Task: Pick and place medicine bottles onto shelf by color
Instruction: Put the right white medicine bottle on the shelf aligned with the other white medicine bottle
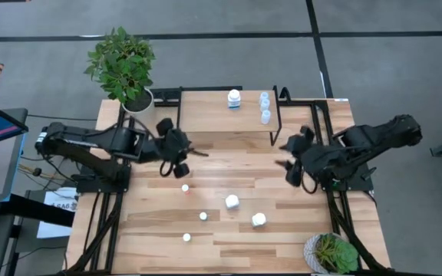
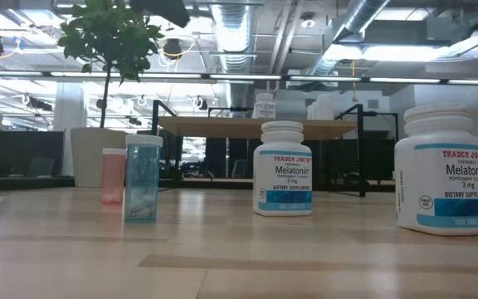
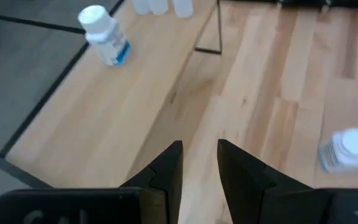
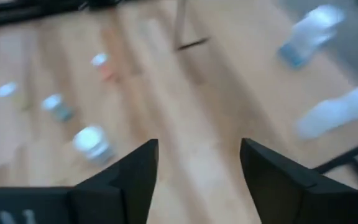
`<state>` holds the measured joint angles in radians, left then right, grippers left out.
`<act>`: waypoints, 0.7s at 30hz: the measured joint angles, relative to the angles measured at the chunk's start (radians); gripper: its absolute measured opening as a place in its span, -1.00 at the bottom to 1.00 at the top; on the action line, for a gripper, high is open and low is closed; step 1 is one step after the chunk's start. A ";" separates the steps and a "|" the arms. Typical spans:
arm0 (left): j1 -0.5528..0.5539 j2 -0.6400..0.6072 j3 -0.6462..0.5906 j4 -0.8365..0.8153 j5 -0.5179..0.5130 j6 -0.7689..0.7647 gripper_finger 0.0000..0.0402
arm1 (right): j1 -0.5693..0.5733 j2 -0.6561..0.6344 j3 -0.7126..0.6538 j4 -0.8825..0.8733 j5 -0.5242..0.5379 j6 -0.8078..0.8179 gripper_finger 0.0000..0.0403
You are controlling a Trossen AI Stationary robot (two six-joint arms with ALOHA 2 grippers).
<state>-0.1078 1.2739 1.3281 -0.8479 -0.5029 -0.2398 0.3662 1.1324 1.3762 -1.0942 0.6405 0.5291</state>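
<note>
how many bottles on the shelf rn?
4 on the shelf, counted in the high view: a white bottle near its middle and three pale blue bottles side by side toward its right end. None looks hidden.

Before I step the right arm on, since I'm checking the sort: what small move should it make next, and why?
Probably swing the right tool toward the nearest white bottle on the table. Its jaws stand open and empty beside the shelf, where three pale blue bottles and one white bottle already stand, while five bottles remain on the table. The left tool is moving, empty.
</note>
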 joint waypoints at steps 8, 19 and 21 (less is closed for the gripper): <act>-0.136 0.003 -0.013 -0.083 -0.038 -0.094 -0.56 | 0.042 0.107 0.000 -0.005 -0.327 0.101 0.29; -0.258 0.005 -0.125 -0.078 -0.024 -0.290 -0.56 | 0.134 0.341 0.000 0.003 -0.389 0.095 0.29; -0.275 0.005 -0.142 -0.075 -0.024 -0.336 -0.56 | 0.142 0.379 0.000 0.028 -0.412 0.089 0.29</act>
<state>-0.3831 1.2785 1.1858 -0.9230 -0.5272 -0.5755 0.5082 1.5110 1.3765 -1.0661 0.2287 0.6180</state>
